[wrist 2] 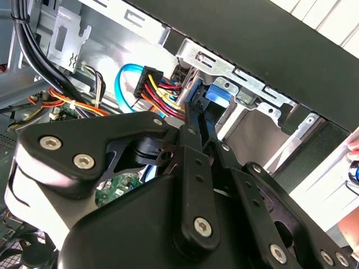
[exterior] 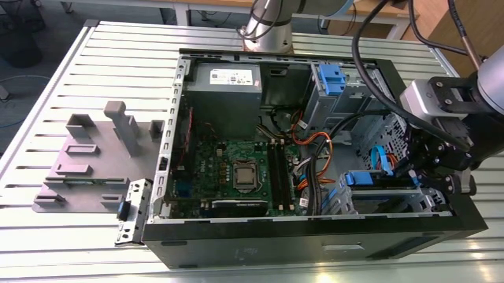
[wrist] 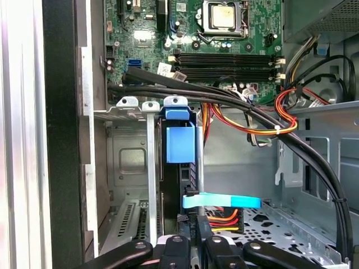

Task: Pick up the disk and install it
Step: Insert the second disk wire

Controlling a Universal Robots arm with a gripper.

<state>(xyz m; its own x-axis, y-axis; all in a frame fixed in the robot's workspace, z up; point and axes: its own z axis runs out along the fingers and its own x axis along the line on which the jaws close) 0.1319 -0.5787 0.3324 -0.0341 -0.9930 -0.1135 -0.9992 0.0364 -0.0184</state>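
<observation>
black jaws [wrist: 193, 242] look pinched shut on the cable plug at the end of the disk [wrist: 180, 162], which stands on edge in its bay, long axis straight ahead of them.

The computer case [exterior: 315, 236] lies open on the counter [exterior: 71, 53]. Inside the case, the circuit board [exterior: 236, 171] lies on its floor, and the power box [exterior: 224, 88] sits beyond the board, toward the arm's base [exterior: 268, 29]. The drive cage [exterior: 334, 97] stands in the case on the exterior view's right of the power box. The disk [wrist: 179, 168] stands on edge in a bay [wrist: 129, 168] at the case's corner, on the exterior view's right of the board, with cables [wrist: 241, 117] running over it. The claw [wrist: 193, 246] sits just at the disk's end. A fixture plate [exterior: 87, 165] lies on the counter on the exterior view's left of the case.
</observation>
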